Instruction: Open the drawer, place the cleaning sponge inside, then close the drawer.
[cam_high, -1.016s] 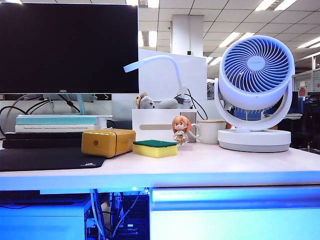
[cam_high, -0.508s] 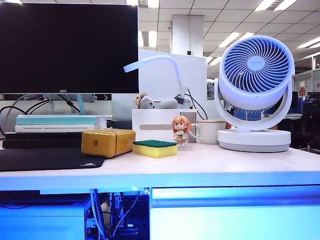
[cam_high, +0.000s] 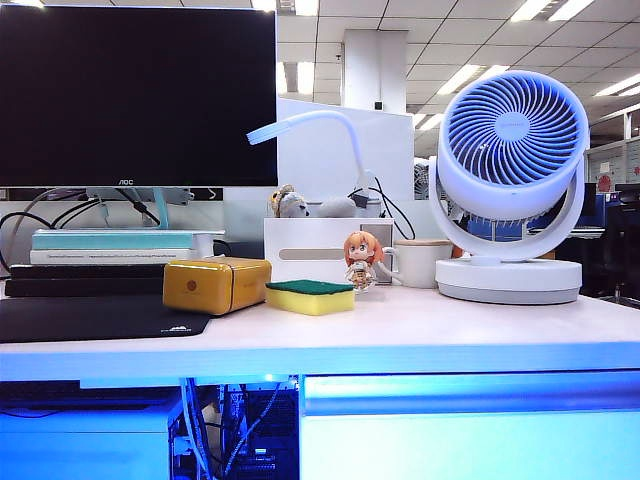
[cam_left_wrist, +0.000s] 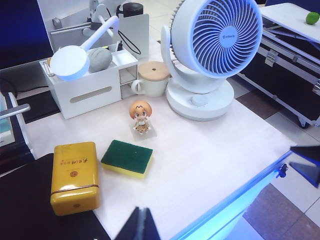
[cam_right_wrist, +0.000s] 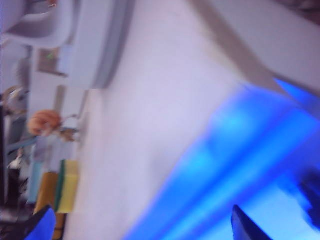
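The cleaning sponge (cam_high: 310, 296), yellow with a green top, lies flat on the desk between the golden box and the figurine; the left wrist view shows the sponge (cam_left_wrist: 127, 158) from above. The drawer (cam_high: 470, 440) is the wide blue-tinted panel under the desktop, and it sits flush. Neither arm appears in the exterior view. My left gripper (cam_left_wrist: 141, 226) hangs shut over the desk's near edge, short of the sponge. My right gripper (cam_right_wrist: 144, 227) is open, its fingers wide apart beside the blue-lit desk edge (cam_right_wrist: 235, 145). That view is blurred, with the sponge (cam_right_wrist: 68, 192) far off.
A golden-yellow box (cam_high: 215, 284) stands left of the sponge, and a small figurine (cam_high: 361, 261) right behind it. A white fan (cam_high: 510, 180), a mug (cam_high: 420, 263), a white organiser (cam_high: 310, 250), a monitor (cam_high: 138, 95), stacked books (cam_high: 110, 260) and a black mat (cam_high: 90, 318) fill the desk.
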